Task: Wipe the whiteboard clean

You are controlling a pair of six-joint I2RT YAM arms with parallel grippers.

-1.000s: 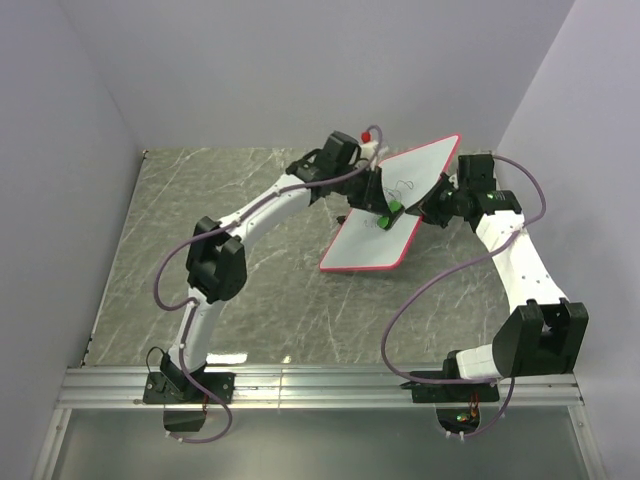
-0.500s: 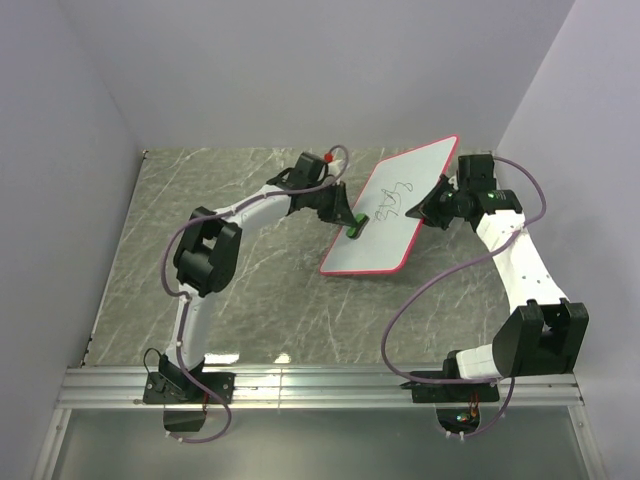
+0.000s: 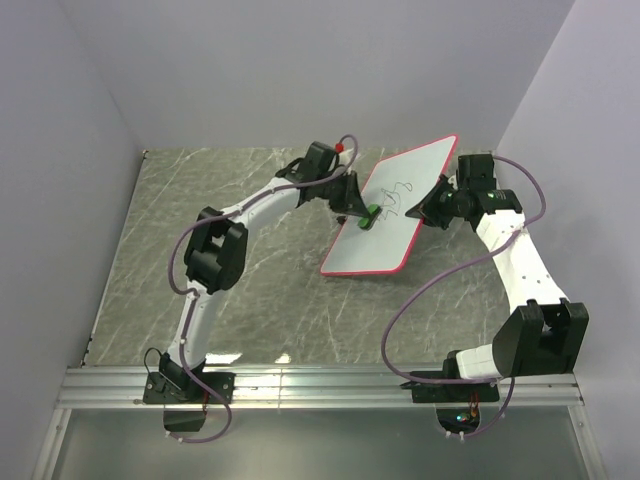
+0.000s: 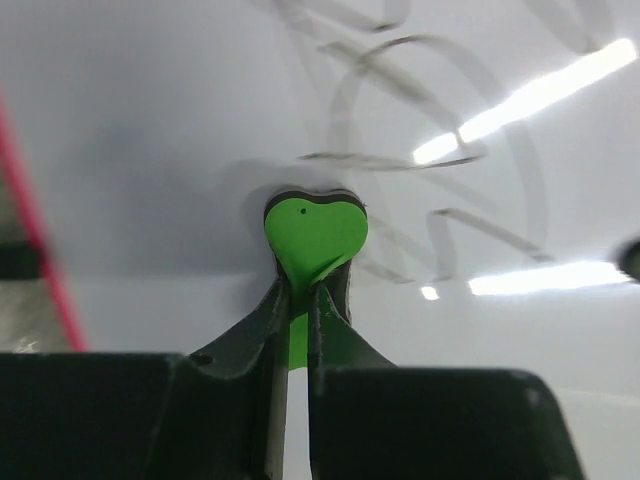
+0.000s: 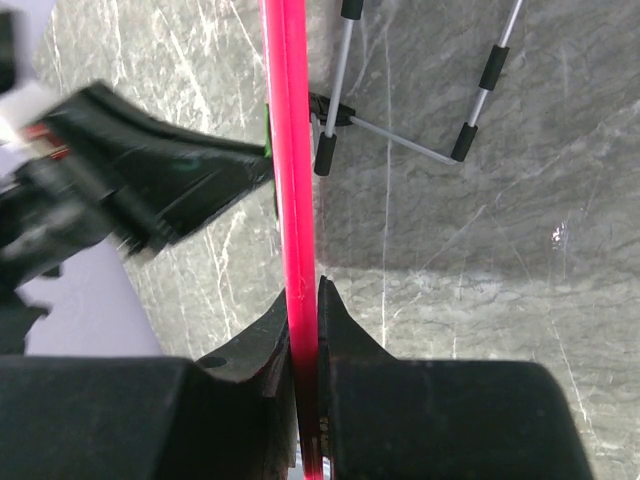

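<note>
The whiteboard, white with a red-pink rim, stands tilted at the back right of the table and bears black scribbles. My right gripper is shut on its right rim; in the right wrist view the rim runs up between the jaws. My left gripper is shut on a small green eraser block and presses it on the board's left-middle face. In the left wrist view the green block sits against the white surface just below blurred scribbles.
A wire stand with black-capped legs shows behind the board in the right wrist view. The grey marble table is walled at the back and both sides. A metal rail runs along the near edge.
My left gripper swept the green block left and down across the board, then back right and up a little. The right gripper and board have held still.
</note>
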